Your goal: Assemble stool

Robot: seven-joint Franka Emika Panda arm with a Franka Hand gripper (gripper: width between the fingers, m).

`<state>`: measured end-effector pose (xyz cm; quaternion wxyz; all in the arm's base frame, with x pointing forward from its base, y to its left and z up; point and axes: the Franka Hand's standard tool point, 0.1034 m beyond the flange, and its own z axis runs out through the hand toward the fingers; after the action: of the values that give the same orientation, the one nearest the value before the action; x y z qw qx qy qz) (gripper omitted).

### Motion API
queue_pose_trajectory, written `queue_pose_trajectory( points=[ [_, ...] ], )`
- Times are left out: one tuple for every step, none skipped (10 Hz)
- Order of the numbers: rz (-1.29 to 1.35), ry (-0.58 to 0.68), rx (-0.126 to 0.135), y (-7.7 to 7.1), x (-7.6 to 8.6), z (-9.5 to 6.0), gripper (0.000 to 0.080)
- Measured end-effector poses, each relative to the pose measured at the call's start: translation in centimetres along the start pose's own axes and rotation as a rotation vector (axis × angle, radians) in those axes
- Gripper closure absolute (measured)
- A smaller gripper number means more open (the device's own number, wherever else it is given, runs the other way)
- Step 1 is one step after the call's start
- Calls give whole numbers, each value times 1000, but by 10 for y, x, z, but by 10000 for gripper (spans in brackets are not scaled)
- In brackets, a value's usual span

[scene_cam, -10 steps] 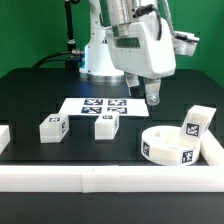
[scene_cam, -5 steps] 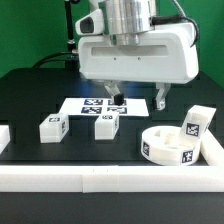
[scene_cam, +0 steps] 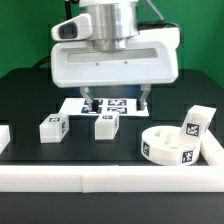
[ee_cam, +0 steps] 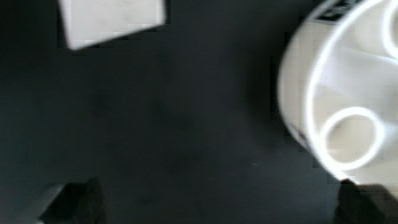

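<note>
The round white stool seat (scene_cam: 170, 146) lies on the black table at the exterior view's right; a tagged leg (scene_cam: 195, 123) leans on its far rim. Two more tagged legs (scene_cam: 52, 128) (scene_cam: 106, 125) stand apart on the table at the left and middle. My gripper (scene_cam: 118, 103) hangs open and empty above bare table, in front of the middle leg, touching nothing. In the wrist view the open gripper (ee_cam: 217, 205) shows its dark fingertips (ee_cam: 71, 203) wide apart over bare table, with the seat's rim (ee_cam: 338, 100) at one side and a white leg (ee_cam: 116, 20) in a far corner.
A long white border rail (scene_cam: 110, 178) runs along the table's front edge, with rail pieces at the exterior view's left (scene_cam: 4, 135) and right (scene_cam: 214, 152). The arm's white base stands behind the marker board.
The gripper has swung from the exterior view's right toward the left and turned broadside to the camera. It stays open and empty. The stool parts have not moved.
</note>
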<state>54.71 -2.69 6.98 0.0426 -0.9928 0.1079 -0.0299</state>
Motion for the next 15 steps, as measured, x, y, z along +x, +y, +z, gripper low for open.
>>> queue_pose_trajectory(
  points=[
    [-2, 9, -9, 19, 1, 1, 151],
    [10, 4, -12, 26, -1, 2, 151],
    [11, -27, -3, 21, -3, 3, 151],
    [12, -41, -1, 21, -5, 3, 151],
    [15, -138, 17, 19, -12, 4, 151],
    [28, -224, 24, 20, -14, 6, 151],
    [61, -343, 24, 25, -21, 13, 151],
    [95, -443, 23, 29, -22, 19, 151],
    [106, -493, 16, 27, -23, 23, 151],
    [116, -622, 28, 25, -34, 24, 151],
    [125, -726, 37, 26, -34, 25, 151],
    [124, -771, 39, 26, -30, 27, 151],
    [133, -890, 45, 24, -40, 23, 151],
    [131, -1009, 50, 25, -43, 25, 151],
    [124, -1046, 48, 25, -39, 29, 151]
  ],
)
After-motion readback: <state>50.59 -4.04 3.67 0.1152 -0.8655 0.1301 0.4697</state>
